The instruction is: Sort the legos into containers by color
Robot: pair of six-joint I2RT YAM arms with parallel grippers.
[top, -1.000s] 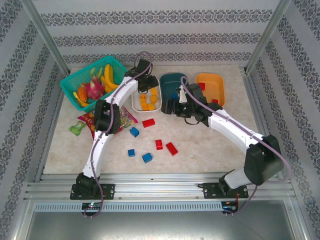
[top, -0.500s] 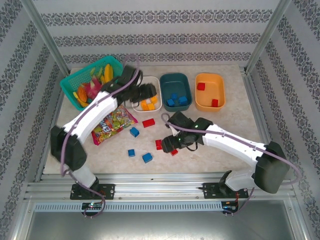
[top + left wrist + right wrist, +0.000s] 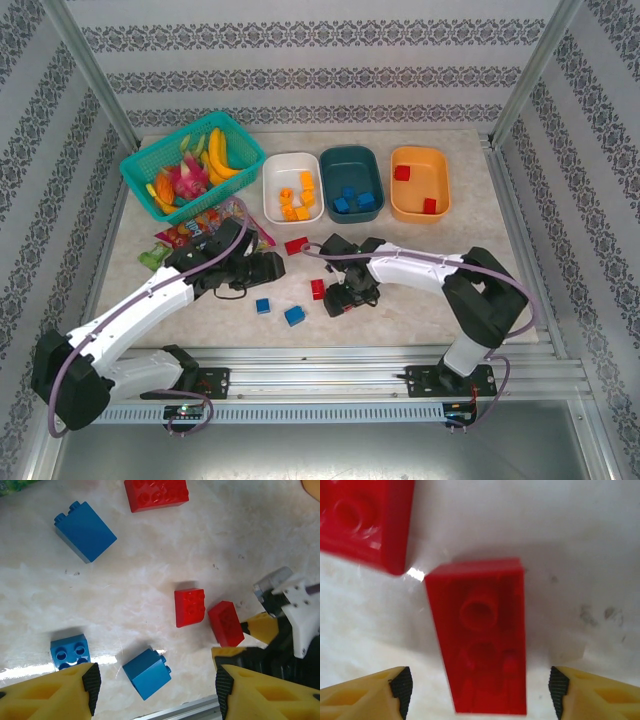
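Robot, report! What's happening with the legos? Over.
Right gripper open, straddling red brick. Left gripper open above blue brick. Second red brick close alongside.

Glossy plastic legos point(image 3: 480, 635) lie on a smooth, faintly reflective tabletop point(image 3: 150, 570).

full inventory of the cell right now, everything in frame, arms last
white tub: 1, back row left; several orange-yellow bricks inside
dark teal tub: 1, back row middle; several blue bricks inside
orange tub: 1, back row right; 2 red bricks inside
loose red bricks: 3, table centre
loose blue bricks: 3, table centre-left
mesh basket: 1, teal, back left; toy fruit inside
candy bag: 1, multicolour, in front of basket
left gripper: open, over loose bricks
right gripper: open, straddling one loose red brick
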